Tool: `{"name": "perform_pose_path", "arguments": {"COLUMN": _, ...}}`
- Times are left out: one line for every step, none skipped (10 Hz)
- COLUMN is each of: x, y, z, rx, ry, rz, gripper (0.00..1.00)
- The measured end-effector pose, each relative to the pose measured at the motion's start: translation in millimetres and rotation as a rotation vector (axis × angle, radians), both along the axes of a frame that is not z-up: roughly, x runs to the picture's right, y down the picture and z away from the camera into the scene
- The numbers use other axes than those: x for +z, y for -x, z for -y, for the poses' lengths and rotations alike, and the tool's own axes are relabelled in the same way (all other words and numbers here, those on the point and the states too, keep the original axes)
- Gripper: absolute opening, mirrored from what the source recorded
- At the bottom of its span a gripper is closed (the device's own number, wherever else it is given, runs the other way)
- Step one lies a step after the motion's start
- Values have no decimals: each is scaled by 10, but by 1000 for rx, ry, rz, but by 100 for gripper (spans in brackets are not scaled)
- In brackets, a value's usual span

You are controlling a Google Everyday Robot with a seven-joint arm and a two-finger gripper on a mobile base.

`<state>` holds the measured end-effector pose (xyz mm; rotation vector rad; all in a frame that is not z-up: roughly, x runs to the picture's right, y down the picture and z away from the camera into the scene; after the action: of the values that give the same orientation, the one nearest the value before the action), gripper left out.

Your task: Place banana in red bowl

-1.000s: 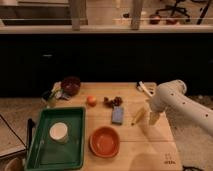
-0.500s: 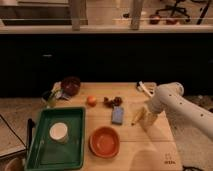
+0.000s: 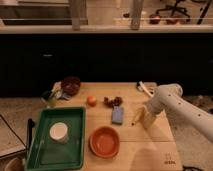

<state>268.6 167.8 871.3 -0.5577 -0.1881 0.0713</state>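
Observation:
The banana point(image 3: 136, 117) is a slim yellow shape lying on the wooden table point(image 3: 160, 145), just right of a blue sponge. My gripper point(image 3: 145, 119) hangs from the white arm point(image 3: 172, 102) that reaches in from the right. It is low over the table, right beside the banana on its right side. The red bowl point(image 3: 105, 141) is a shallow orange-red bowl near the table's front edge, left of and nearer than the gripper.
A green tray point(image 3: 75, 150) at the front left holds a white cup point(image 3: 59, 132). A blue sponge point(image 3: 118, 115), dark grapes point(image 3: 114, 101), a round orange fruit point(image 3: 91, 101) and a dark maroon bowl point(image 3: 70, 85) lie further back. A white object point(image 3: 145, 89) is at the back right.
The arm and gripper have shifted slightly left, closer to the banana. The other things have not moved.

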Motion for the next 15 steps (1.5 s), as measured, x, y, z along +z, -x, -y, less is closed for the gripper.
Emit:
{"name": "perform_pose_path", "arguments": {"x": -31, "y": 23, "z": -8, "rx": -14, "ry": -15, "rz": 21, "gripper": 80}}
{"name": "perform_pose_path", "arguments": {"x": -48, "y": 70, "z": 3, "rx": -29, "ry": -28, "rz": 41, "gripper": 80}}
{"name": "perform_pose_path", "arguments": {"x": -74, "y": 82, "z": -16, "rx": -49, "ry": -40, "rz": 60, "gripper": 80}}
{"name": "perform_pose_path", "arguments": {"x": -101, "y": 105, "z": -31, "rx": -73, "ry": -54, "rz": 81, "gripper": 80}}
{"name": "perform_pose_path", "arguments": {"x": -117, "y": 160, "z": -34, "rx": -100, "ry": -68, "rz": 105, "gripper": 80}}
{"name": "perform_pose_path", "arguments": {"x": -136, "y": 177, "z": -48, "rx": -119, "ry": -76, "rz": 120, "gripper": 80}}
{"name": "perform_pose_path", "arguments": {"x": -160, "y": 183, "z": -70, "rx": -144, "ry": -85, "rz": 134, "gripper": 80}}
{"name": "perform_pose_path", "arguments": {"x": -172, "y": 223, "z": -87, "rx": -173, "ry": -92, "rz": 152, "gripper": 80}}
{"name": "perform_pose_path", "arguments": {"x": -173, "y": 258, "z": -95, "rx": -191, "ry": -93, "rz": 162, "gripper": 80}}
{"name": "perform_pose_path", "arguments": {"x": -173, "y": 292, "z": -105, "rx": -210, "ry": -92, "rz": 172, "gripper": 80}}
{"name": "perform_pose_path", "arguments": {"x": -167, "y": 329, "z": -122, "rx": -232, "ry": -87, "rz": 182, "gripper": 80}}
{"name": "perform_pose_path", "arguments": {"x": -160, "y": 351, "z": -124, "rx": -243, "ry": -83, "rz": 186, "gripper": 80}}
{"name": "perform_pose_path", "arguments": {"x": -148, "y": 372, "z": -139, "rx": -255, "ry": -75, "rz": 190, "gripper": 80}}
{"name": "perform_pose_path", "arguments": {"x": -136, "y": 394, "z": -144, "rx": -265, "ry": -69, "rz": 194, "gripper": 80}}
{"name": "perform_pose_path", "arguments": {"x": -122, "y": 407, "z": -159, "rx": -273, "ry": -61, "rz": 195, "gripper": 80}}
